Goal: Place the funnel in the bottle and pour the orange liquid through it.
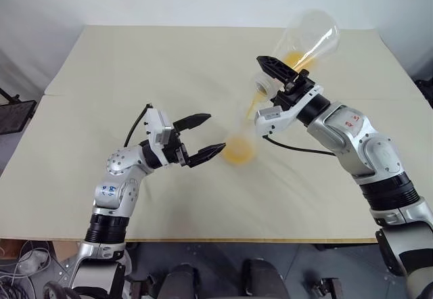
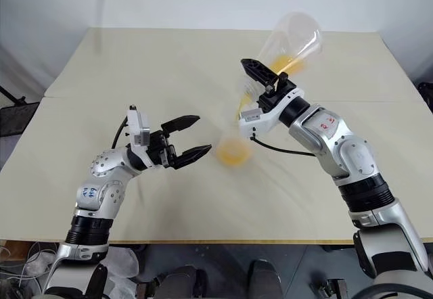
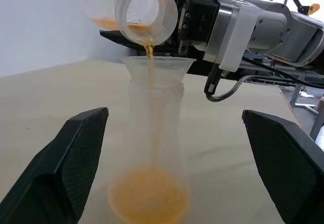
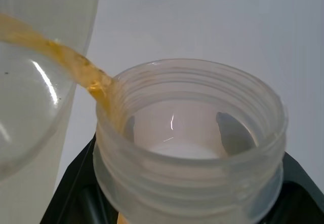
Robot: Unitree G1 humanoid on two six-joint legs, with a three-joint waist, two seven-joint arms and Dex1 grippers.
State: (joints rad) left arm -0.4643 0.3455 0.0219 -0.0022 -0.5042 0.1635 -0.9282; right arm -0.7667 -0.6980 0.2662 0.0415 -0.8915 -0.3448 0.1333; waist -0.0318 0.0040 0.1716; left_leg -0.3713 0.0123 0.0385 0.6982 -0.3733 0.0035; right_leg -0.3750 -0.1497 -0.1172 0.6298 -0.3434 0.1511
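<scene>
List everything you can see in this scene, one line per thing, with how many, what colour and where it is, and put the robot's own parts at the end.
Table: one, beige, under everything.
Bottle: one, clear, upright mid-table between the arms.
Funnel: one, clear, seated in the bottle's neck.
Larger flask: one, clear, tipped mouth-down above the funnel.
Orange liquid: pooled in the bottle's base, a thin stream falling through the funnel, a little left in the larger flask.
Left gripper: one, black fingers, open, beside the bottle and apart from it.
Right gripper: one, black fingers, shut on the larger flask's neck.
</scene>
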